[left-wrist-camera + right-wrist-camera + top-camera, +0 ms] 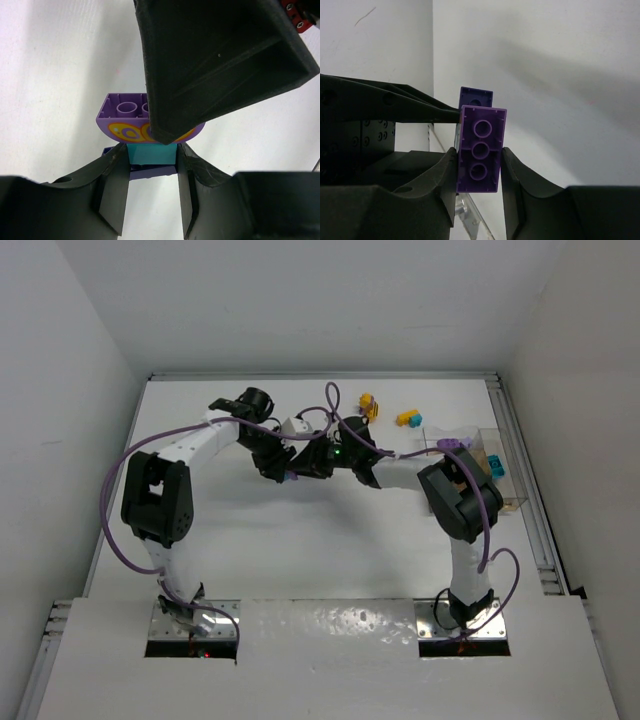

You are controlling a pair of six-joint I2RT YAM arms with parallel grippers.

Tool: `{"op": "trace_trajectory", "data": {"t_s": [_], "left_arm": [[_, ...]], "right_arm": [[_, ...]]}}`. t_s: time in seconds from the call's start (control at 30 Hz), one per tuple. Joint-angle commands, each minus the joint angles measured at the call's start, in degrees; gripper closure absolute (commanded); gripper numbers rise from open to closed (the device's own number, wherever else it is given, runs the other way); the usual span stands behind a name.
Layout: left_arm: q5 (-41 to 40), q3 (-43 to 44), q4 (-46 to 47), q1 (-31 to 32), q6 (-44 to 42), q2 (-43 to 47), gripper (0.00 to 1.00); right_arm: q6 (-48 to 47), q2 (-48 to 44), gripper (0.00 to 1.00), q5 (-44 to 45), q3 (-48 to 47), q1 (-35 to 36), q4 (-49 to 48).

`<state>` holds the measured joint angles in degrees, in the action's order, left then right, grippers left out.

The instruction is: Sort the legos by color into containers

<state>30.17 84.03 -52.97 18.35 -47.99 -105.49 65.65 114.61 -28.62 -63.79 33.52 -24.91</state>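
purple studded brick, right gripper — teal block, left gripper

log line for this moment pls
left gripper: shut on teal brick | right gripper: shut on purple brick | both joined

Both arms bend inward and meet in the middle. The left hand and the right hand each pinch the same lego clump between two fingers.
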Motion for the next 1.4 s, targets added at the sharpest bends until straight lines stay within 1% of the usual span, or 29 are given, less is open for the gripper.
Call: {"op": "trace_trajectory", "data": {"t_s": [0.0, 0.07, 0.17, 0.27, 0.4, 0.57, 0.67, 0.7, 0.73, 0.77, 0.8, 0.83, 0.87, 0.9, 0.93, 0.97, 1.03, 1.07, 1.13, 1.17, 1.2, 1.23, 1.3, 1.33, 1.37], "left_arm": [[2.0, 0.7, 0.9, 0.6, -1.1, 2.4, 1.0], [1.0, -0.4, 0.7, 0.6, -1.6, 2.4, 1.0], [0.2, -2.3, 1.5, 0.6, -1.5, 2.4, 1.0], [-0.4, -4.7, 3.3, 0.6, -0.6, 2.0, 1.0], [-0.6, -6.9, 6.3, 0.6, 0.9, 0.3, 1.0], [-0.6, -6.6, 7.4, 0.6, 2.8, -3.0, 1.0], [-0.4, -5.9, 7.3, 0.6, 3.5, -3.0, 1.0], [-0.3, -5.9, 7.3, 0.6, 3.7, -2.3, 1.0], [-0.4, -5.9, 7.3, 0.6, 3.7, -1.8, 1.0], [-0.6, -5.9, 7.3, 0.6, 3.9, -1.5, 1.0], [-0.7, -5.9, 7.1, 0.6, 4.0, -0.5, 1.0], [-1.3, -5.7, 7.1, 0.6, 4.6, 0.0, 1.0], [-1.5, -5.5, 7.2, 0.6, 5.0, 0.5, 1.0], [-1.7, -5.4, 7.3, 0.5, 5.4, 1.3, 1.0], [-1.8, -5.3, 7.4, 0.5, 6.6, 1.8, 1.0], [-1.8, -5.3, 7.9, 0.5, 7.1, 2.2, 1.0], [-1.5, -5.2, 8.4, 0.5, 8.8, 3.1, 1.0], [-1.5, -5.0, 8.6, 0.5, 9.3, 3.4, 1.0], [-1.2, -4.6, 8.8, 0.5, 10.6, 3.6, 1.0], [-1.0, -4.1, 9.0, 0.5, 11.1, 3.6, 1.0], [-0.6, -3.7, 9.1, 0.5, 11.3, 3.8, 1.0], [-0.5, -3.4, 9.3, 0.5, 11.9, 3.9, 1.0], [-0.4, -2.5, 9.2, 0.5, 12.4, 4.0, 1.0], [-0.5, -1.9, 9.2, 0.5, 12.7, 4.1, 1.0], [-0.4, -1.7, 9.0, 0.5, 12.8, 4.4, 1.0]], "right_arm": [[0.7, -1.9, 1.0, -1.3, 0.6, -0.3, -4.9], [0.9, -3.0, 1.0, -1.5, 1.8, -1.4, -5.9], [0.9, -4.5, 1.0, -1.0, 3.2, -3.3, -4.8], [1.2, -5.6, 1.0, 0.2, 5.4, -4.8, -4.7], [-0.4, -6.2, 1.0, 1.0, 6.7, -5.4, -2.2], [-1.0, -6.2, 1.0, 1.9, 8.0, -5.8, -1.8], [-2.0, -7.5, 1.0, 2.5, 8.6, -7.2, 0.5], [-5.2, -9.4, 1.0, 3.9, 8.8, -8.7, 3.3], [-5.3, -10.5, 1.0, 5.0, 8.8, -9.7, 5.8], [-9.3, -11.9, 1.0, 6.4, 8.2, -10.8, 11.9], [-11.8, -13.4, 1.0, 8.0, 7.4, -13.4, 15.8], [-18.2, -16.4, 1.0, 11.8, 6.2, -14.7, 20.4], [-22.3, -17.8, 1.0, 14.0, 4.7, -16.0, 24.5], [-26.2, -19.2, 1.0, 16.5, 0.8, -18.3, 34.2], [-33.5, -21.5, 1.0, 22.4, -1.2, -19.2, 38.7], [-36.8, -22.4, 1.0, 25.8, -5.3, -20.2, 45.4], [-41.4, -24.3, 1.0, 33.2, -8.6, -23.3, 50.0], [-42.1, -24.6, 1.0, 39.6, -10.4, -25.7, 51.9], [-39.0, -24.7, 1.0, 44.3, -11.2, -28.8, 52.2], [-35.8, -23.7, 1.0, 46.3, -11.7, -30.6, 53.2], [-32.2, -23.0, 1.0, 46.3, -11.8, -33.6, 53.6], [-25.1, -22.5, 1.0, 46.4, -11.5, -35.7, 53.6], [-19.5, -22.1, 1.0, 48.9, -9.0, -36.7, 50.7], [-14.4, -22.2, 1.0, 49.9, -8.0, -36.7, 49.0], [-11.4, -22.4, 1.0, 50.9, -6.0, -36.7, 46.3]]}}
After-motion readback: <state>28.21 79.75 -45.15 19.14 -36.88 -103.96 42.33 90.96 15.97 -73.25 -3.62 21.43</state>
